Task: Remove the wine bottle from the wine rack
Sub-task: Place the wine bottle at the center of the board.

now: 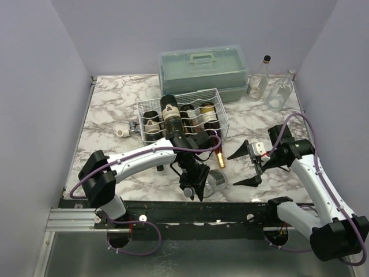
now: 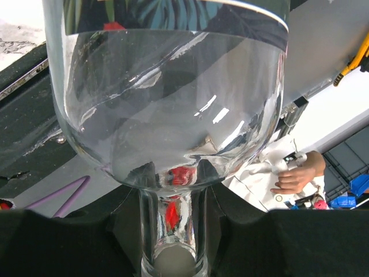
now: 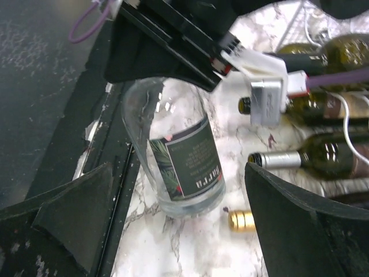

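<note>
Left pincer [image 1: 199,183] is clamped tight on the neck of the clear wine bottle [image 1: 218,181], and the left wrist view shows that slim glass neck pinched between the two black fingers [image 2: 57,242], with the rounded shoulder filling the frame above. The bottle is off the wine rack [image 1: 222,112] now, lying on its side near the front edge of the marble counter [image 1: 109,109], dark label facing up, base pointing towards the right arm. Whether the glass rests on the marble or hangs just over it, I cannot tell. The gold neck end of a bottle in the rack sticks out just beside the bottle's base. Over on the right, the right pincer [image 1: 233,171] stands spread wide with nothing in it, near the bottle but apart from it. Behind, the white wire rack has several dark bottles lying in its grooves. At the back of the counter there's a grey-green case [image 1: 204,72], and two clear glass bottles [image 1: 258,81] stand to its right.
</note>
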`<state>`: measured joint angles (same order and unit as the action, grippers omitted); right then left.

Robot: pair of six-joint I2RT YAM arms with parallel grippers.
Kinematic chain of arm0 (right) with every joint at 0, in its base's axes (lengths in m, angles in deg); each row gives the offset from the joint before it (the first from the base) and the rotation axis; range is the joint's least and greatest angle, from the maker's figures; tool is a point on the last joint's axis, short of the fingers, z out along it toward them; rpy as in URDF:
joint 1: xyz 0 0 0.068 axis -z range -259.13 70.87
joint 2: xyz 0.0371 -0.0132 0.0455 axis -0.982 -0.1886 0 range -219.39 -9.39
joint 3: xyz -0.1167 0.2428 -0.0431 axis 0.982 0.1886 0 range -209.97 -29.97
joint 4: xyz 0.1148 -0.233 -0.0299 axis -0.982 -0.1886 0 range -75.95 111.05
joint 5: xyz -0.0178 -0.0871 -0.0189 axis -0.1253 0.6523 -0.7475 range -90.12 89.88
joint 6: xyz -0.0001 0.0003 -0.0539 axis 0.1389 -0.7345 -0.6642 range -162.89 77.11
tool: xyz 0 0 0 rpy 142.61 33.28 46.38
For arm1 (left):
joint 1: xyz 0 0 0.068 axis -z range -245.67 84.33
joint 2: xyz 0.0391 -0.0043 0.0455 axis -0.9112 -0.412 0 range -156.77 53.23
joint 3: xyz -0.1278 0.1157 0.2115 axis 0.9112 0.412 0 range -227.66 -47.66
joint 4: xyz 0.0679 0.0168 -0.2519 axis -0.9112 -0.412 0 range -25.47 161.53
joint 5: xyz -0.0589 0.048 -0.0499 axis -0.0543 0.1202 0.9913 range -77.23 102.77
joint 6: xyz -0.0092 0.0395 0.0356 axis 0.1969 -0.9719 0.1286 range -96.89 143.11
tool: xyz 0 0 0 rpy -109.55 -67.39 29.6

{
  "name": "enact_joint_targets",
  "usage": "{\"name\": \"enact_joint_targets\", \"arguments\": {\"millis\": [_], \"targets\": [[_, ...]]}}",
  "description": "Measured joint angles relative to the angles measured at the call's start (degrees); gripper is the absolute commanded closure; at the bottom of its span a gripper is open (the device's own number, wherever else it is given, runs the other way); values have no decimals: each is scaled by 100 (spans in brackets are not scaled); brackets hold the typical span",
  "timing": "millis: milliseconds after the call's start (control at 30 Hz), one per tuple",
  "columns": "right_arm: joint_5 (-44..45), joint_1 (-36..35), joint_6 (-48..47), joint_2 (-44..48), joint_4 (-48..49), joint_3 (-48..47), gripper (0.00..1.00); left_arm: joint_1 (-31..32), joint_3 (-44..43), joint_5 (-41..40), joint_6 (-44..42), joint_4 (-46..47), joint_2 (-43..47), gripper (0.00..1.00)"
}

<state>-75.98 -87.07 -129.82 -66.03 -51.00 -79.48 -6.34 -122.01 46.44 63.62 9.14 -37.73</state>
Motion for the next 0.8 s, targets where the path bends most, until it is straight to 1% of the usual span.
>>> {"name": "enact_joint_targets", "arguments": {"millis": [133,267,333,633,667,800], "targets": [[101,-643,861,114,918,162,0,-2,-33,0,66,11,-118,100],[437,-1432,2031,396,2177,680,0,-37,-125,37,111,31,-166,100],[581,-1742,2446,369,2605,837,0,-63,-177,87,153,48,-170,100],[1414,-2413,3528,136,4019,1119,1,-190,-205,208,232,63,-225,97],[1530,-2481,3617,105,4131,1154,0,-199,-210,216,236,63,-243,93],[1878,-2695,3768,-11,4413,1255,1,-225,-249,269,260,52,-339,84]]}}
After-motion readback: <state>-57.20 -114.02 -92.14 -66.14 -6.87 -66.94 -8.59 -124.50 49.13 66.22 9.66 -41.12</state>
